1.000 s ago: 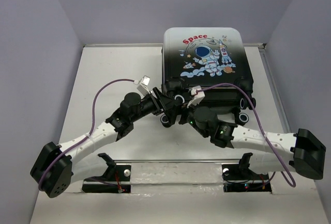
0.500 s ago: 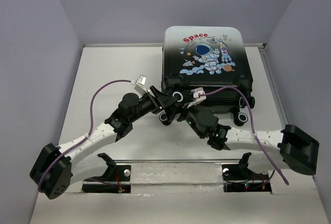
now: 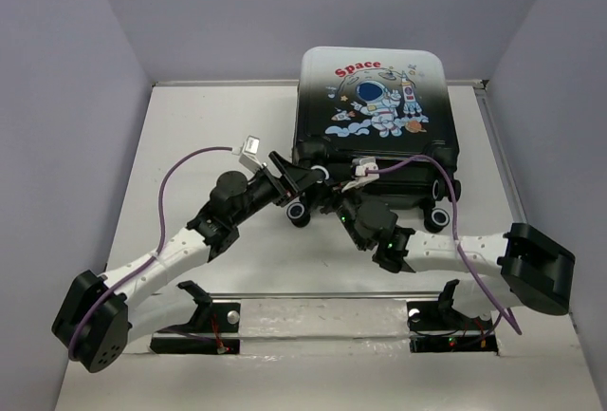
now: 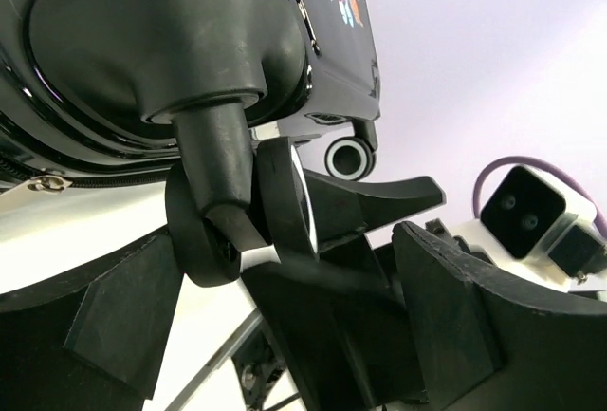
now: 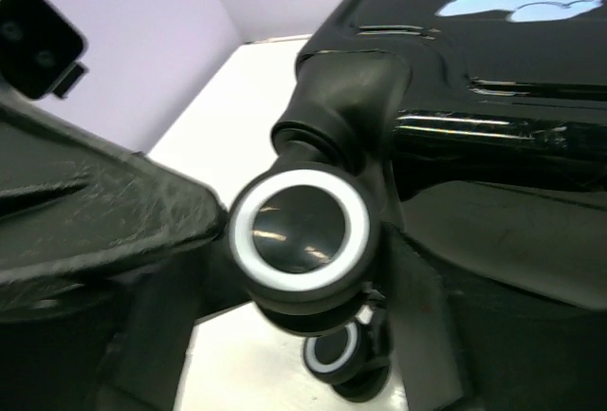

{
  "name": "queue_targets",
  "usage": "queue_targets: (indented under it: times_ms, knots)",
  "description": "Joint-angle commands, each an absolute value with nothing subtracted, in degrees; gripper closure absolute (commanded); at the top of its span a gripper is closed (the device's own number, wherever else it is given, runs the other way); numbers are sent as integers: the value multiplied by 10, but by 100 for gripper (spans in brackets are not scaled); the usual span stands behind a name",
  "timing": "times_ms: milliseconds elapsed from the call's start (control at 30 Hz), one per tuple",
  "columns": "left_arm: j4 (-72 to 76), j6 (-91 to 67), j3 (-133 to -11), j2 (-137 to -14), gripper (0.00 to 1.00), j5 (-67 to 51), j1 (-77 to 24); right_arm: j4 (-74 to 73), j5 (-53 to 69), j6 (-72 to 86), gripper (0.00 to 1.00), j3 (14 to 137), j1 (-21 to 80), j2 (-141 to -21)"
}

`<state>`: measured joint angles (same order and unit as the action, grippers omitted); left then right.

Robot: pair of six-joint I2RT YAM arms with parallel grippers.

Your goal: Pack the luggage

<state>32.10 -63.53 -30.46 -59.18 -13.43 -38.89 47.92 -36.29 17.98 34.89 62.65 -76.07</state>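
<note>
The luggage (image 3: 375,107), a closed hard-shell suitcase with an astronaut and red "Space" print, lies at the back of the table with its black wheels facing the arms. Both grippers meet at its near left corner. My left gripper (image 3: 302,186) is open, its fingers (image 4: 446,316) spread wide around a caster wheel (image 4: 204,240). My right gripper (image 3: 334,204) has a white-ringed wheel (image 5: 299,231) between its jaws, which are closing on it. A second wheel (image 5: 337,359) shows below it. The suitcase's inside is hidden.
The table has raised side walls (image 3: 142,145) and a back wall. Another wheel pair (image 3: 438,216) sits at the suitcase's near right corner. Purple cables loop over both arms. Two black mounts (image 3: 204,302) stand at the near edge.
Both grippers have stayed at the suitcase's near left corner wheels. The right arm has edged forward and up. The suitcase has barely shifted.
</note>
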Motion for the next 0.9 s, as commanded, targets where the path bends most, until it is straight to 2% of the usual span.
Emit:
queue_targets:
  times_ms: [0,100,167,200,267,367,433,500,567,600,633,667,733,867]
  knots:
    - [394,-598,-296,-556,4,-230,-402,658,-450,187,39,430,611,-765]
    - [393,-598,-287,-548,5,-235,-392,662,-461,188,60,429,611,-773]
    - [389,-597,-278,-541,5,-236,-383,665,-467,186,68,424,611,-773]
    - [377,-593,-275,-533,5,-236,-381,660,-467,187,76,422,611,-771]
    - [344,-561,-272,-521,6,-222,-374,647,-463,190,79,413,611,-759]
    - [227,-518,-272,-479,9,-142,-374,606,-448,197,83,404,611,-731]
    - [145,-482,-266,-439,13,-56,-374,576,-441,208,86,389,611,-712]
    - [120,-467,-244,-398,22,-10,-374,557,-431,215,86,373,611,-682]
    - [123,-447,-213,-381,32,31,-374,513,-418,218,86,370,611,-665]
    - [133,-435,-206,-381,42,35,-375,492,-412,222,86,365,611,-649]
    - [140,-435,-200,-388,47,35,-375,492,-408,226,86,362,611,-642]
    - [149,-421,-193,-400,56,34,-380,474,-406,228,86,360,611,-635]
    - [185,-397,-192,-467,64,41,-402,463,-407,226,86,352,611,-619]
    - [250,-349,-220,-546,66,49,-452,451,-404,217,86,348,611,-606]
